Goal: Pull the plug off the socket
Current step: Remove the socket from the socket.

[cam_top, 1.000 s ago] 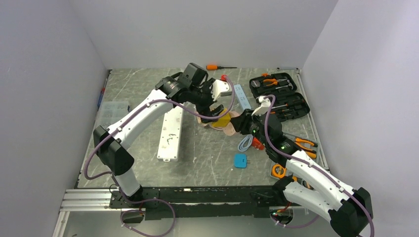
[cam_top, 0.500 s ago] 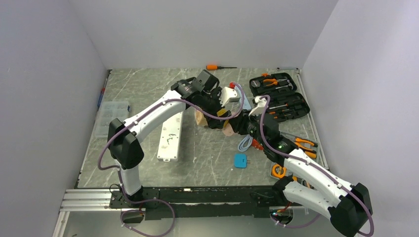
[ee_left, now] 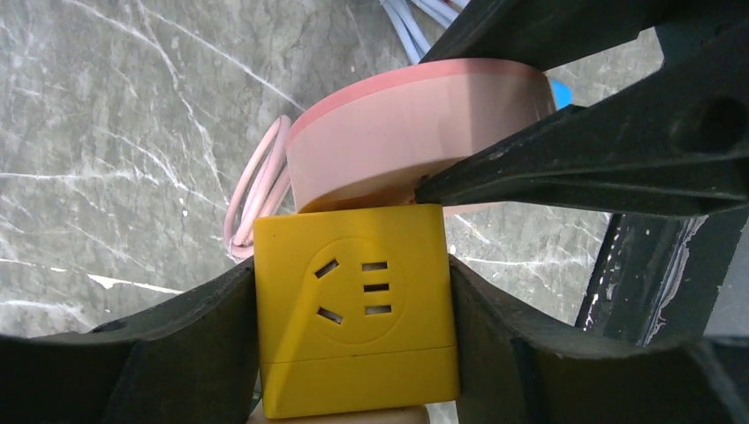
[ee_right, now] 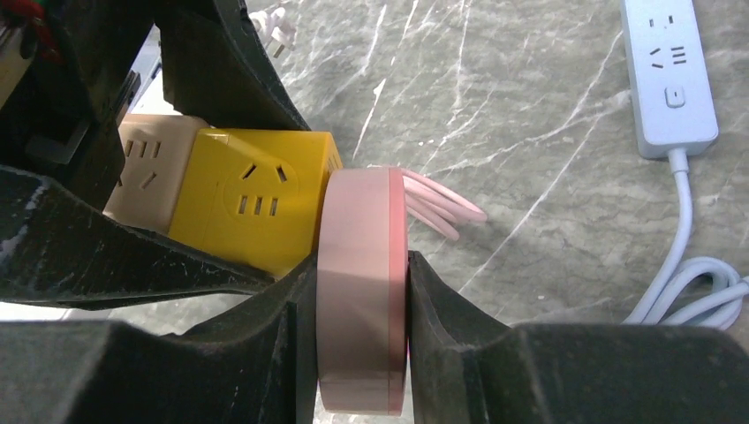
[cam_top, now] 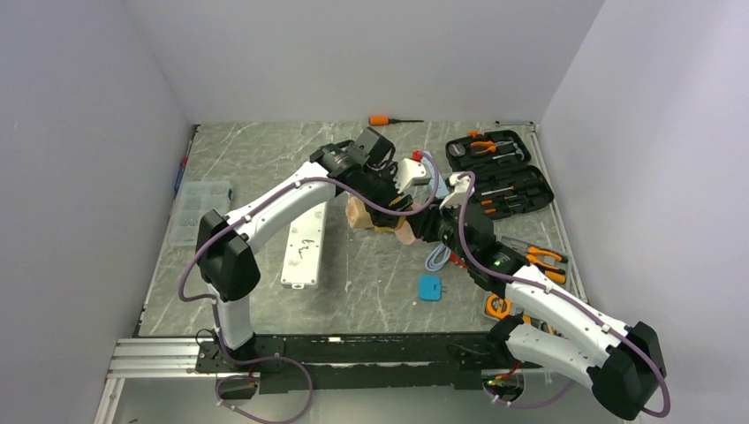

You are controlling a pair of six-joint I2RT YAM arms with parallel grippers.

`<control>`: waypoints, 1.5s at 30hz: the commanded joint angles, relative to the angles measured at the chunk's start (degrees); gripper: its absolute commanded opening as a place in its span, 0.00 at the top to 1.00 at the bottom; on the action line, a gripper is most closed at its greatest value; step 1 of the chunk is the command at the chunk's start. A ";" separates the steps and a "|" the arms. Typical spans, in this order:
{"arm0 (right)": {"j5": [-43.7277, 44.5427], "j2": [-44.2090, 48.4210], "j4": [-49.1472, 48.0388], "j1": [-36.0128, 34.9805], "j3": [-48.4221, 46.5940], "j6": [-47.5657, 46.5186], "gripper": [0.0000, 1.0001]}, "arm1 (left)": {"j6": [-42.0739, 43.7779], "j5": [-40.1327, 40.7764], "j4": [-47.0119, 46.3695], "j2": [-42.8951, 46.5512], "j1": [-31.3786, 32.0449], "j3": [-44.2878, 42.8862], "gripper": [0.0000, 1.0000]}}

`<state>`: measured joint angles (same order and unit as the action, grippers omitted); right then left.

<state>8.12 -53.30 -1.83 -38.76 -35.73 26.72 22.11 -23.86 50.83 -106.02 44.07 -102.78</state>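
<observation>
A yellow cube socket (ee_left: 358,300) is joined to a beige cube (ee_right: 146,168), and both show in the two wrist views. My left gripper (ee_left: 353,291) is shut on the yellow cube, one finger against each of its sides. A round pink disc plug (ee_right: 362,291) stands on edge with one flat face against the yellow cube, its pink cable (ee_right: 437,208) coiled behind it. My right gripper (ee_right: 362,305) is shut on the disc across its flat faces. In the top view both grippers (cam_top: 389,212) (cam_top: 422,225) meet at mid-table. The plug's pins are hidden.
A long white power strip (cam_top: 305,243) lies to the left and a light blue strip (ee_right: 669,75) with its cord behind the grippers. An open tool case (cam_top: 499,172), pliers (cam_top: 543,256), a tape measure (cam_top: 497,306) and a small blue block (cam_top: 430,287) lie to the right. A clear box (cam_top: 190,212) sits far left.
My left arm has swung right and down to the yellow cube, and its jaws have closed in on it. The right gripper has kept its hold on the pink disc.
</observation>
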 commanded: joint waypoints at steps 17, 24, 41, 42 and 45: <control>-7.57 4.80 -0.90 -0.94 -1.05 -0.84 0.23 | 3.93 10.26 -1.40 1.38 1.30 -7.18 1.00; -11.12 3.33 -0.45 -0.78 0.23 -0.05 0.20 | 4.49 7.90 -0.88 2.40 1.36 -8.00 1.00; -19.06 -7.95 -8.21 3.49 -1.88 2.98 0.29 | 7.30 2.15 4.80 3.58 1.38 -14.97 1.00; -19.24 -8.68 -8.87 3.47 -2.12 3.27 0.29 | 7.21 1.76 4.73 3.76 1.36 -14.70 1.00; -19.68 -10.28 -10.50 3.52 -2.85 3.81 0.34 | 6.75 0.68 4.68 4.12 1.43 -13.76 1.00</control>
<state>-9.54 -62.30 -6.55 -35.38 -35.16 29.19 28.49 -18.74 58.06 -106.10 45.17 -114.39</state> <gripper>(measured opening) 0.691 0.685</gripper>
